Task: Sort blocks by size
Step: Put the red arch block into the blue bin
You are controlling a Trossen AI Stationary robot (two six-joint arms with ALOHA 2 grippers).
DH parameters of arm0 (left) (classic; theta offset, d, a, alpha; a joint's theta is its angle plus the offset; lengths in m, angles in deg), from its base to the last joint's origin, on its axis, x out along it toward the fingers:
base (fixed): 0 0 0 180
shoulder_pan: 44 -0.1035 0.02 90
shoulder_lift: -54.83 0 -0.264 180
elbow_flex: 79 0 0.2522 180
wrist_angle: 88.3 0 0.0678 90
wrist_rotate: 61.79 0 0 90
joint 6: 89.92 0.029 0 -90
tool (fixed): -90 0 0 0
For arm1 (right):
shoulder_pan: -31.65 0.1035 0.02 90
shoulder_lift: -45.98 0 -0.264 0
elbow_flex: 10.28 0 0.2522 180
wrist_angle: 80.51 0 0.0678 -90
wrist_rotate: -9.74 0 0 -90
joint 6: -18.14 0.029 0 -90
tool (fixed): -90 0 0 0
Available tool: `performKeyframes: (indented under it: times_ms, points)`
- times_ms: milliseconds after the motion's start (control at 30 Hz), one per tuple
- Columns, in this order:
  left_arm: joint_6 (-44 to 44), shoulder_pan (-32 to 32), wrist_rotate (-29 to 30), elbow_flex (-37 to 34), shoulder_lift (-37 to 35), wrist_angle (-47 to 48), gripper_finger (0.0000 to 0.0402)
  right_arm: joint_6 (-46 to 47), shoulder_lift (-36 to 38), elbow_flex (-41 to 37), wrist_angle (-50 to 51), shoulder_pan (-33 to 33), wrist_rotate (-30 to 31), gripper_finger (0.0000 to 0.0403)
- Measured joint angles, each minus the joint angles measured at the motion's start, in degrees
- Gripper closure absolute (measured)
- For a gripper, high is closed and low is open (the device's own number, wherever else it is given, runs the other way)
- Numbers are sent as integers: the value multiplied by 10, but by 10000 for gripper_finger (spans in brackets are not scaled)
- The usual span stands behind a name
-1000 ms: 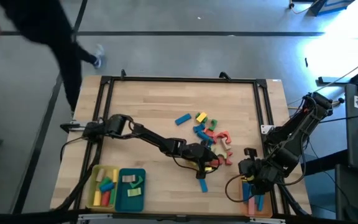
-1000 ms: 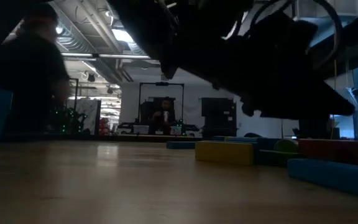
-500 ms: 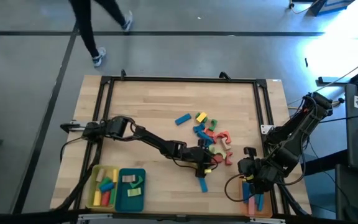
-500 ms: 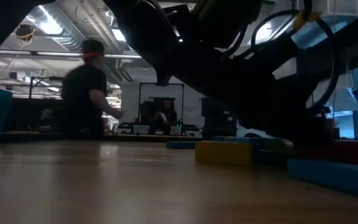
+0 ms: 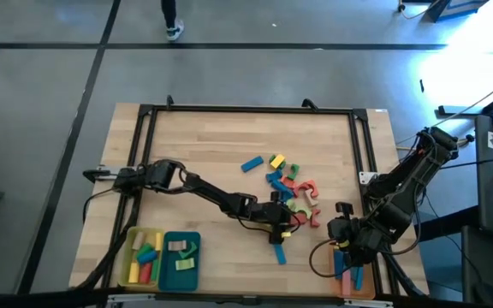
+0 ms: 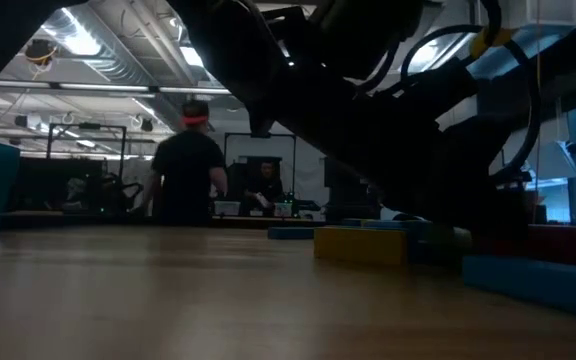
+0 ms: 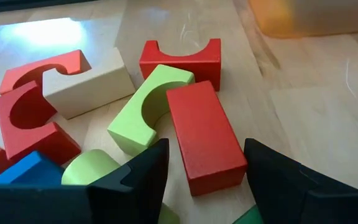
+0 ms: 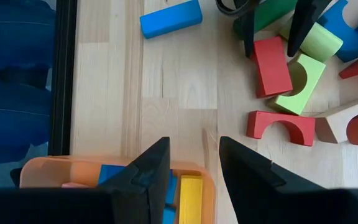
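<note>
The left gripper [image 7: 204, 165] reaches into the pile of blocks [image 5: 288, 186] near the middle of the counter [image 5: 212, 145], its fingers [image 7: 135, 177] about half open on either side of a red bar [image 7: 205, 135] that lies flat against a green arch [image 7: 146, 107], not yet closed on it. The right gripper [image 8: 191, 163] hovers over the orange tray [image 8: 51, 174] at the counter's near right corner, fingers partly open and holding nothing. More blocks lie in the yellow tray [image 5: 129, 261] and teal tray [image 5: 181, 267] at the near left.
</note>
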Motion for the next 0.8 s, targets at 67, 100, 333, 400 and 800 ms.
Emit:
performKeyframes:
  times_ms: [67, 100, 333, 400, 800]
  points:
    - [2, 0, 0, 0, 0, 0, 206, 0, 0, 0, 0, 0, 0, 260]
    - [5, 0, 0, 0, 0, 0, 206, 0, 0, 0, 0, 0, 0, 260]
    - [9, 5, 2, 1, -2, 26, 206, 0, 0, 0, 0, 0, 0, 260]
    - [16, 8, 4, 1, -2, 27, 206, 0, 0, 0, 0, 0, 0, 260]
    - [0, 7, 30, 0, 0, 20, 206, 0, 0, 0, 0, 0, 20, 260]
